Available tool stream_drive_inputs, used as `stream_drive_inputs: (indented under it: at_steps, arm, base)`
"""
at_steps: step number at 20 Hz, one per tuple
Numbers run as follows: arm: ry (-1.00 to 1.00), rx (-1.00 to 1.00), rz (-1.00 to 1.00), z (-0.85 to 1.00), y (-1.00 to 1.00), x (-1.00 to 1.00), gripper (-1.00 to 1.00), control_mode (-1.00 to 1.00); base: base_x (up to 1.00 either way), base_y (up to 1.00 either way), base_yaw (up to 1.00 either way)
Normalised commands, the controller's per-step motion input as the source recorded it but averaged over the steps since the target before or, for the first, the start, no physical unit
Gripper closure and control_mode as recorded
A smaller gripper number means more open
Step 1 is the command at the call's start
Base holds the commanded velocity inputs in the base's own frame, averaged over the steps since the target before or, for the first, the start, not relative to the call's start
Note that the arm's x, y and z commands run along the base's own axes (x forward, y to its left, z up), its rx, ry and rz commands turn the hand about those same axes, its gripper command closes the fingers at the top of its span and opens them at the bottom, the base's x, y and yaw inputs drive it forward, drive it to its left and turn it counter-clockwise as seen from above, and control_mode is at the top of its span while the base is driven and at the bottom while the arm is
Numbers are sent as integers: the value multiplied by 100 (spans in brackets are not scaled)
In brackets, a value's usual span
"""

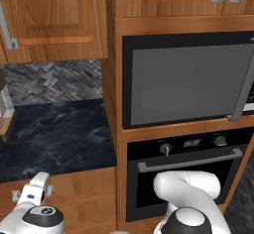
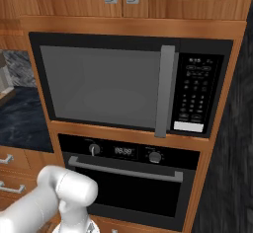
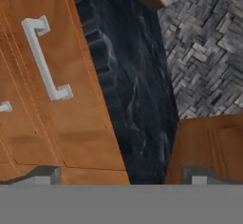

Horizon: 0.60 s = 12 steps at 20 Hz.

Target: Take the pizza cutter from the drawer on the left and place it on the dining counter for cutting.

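The drawer (image 3: 71,104) is shut. Its brown wooden front with a squared silver bar handle (image 3: 45,59) sits just under the edge of the short black counter (image 3: 133,90). In the rolled hand view it lies to the left. My gripper (image 3: 122,178) is open, and its two dark fingertips (image 3: 42,174) stand far apart with nothing between them, a short way off the drawer front. My white hand (image 1: 33,192) hangs low in front of that drawer front (image 1: 79,193). The same drawer (image 2: 11,159) shows at the left edge. The pizza cutter is hidden. The dining counter is out of view.
A like drawer front (image 2: 10,187) lies beneath the top one. Right of the drawers stands a tall wooden unit with a microwave (image 1: 188,79) above an oven (image 1: 188,178). Wall cabinets (image 1: 49,20) hang over the counter and its herringbone backsplash (image 1: 54,79).
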Motion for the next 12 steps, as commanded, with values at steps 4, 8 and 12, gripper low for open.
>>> stream_drive_inputs:
  at_steps: [4, 8, 12]
  arm:
    - [-1, -23, 16, -70, 21, 18, -100, -100]
    - [-12, -18, 12, -51, 2, 5, -100, -100]
    - [-28, -14, 9, -29, 0, 3, -100, -100]
  base:
    - [0, 0, 0]
    - [0, 0, 0]
    - [0, 0, 0]
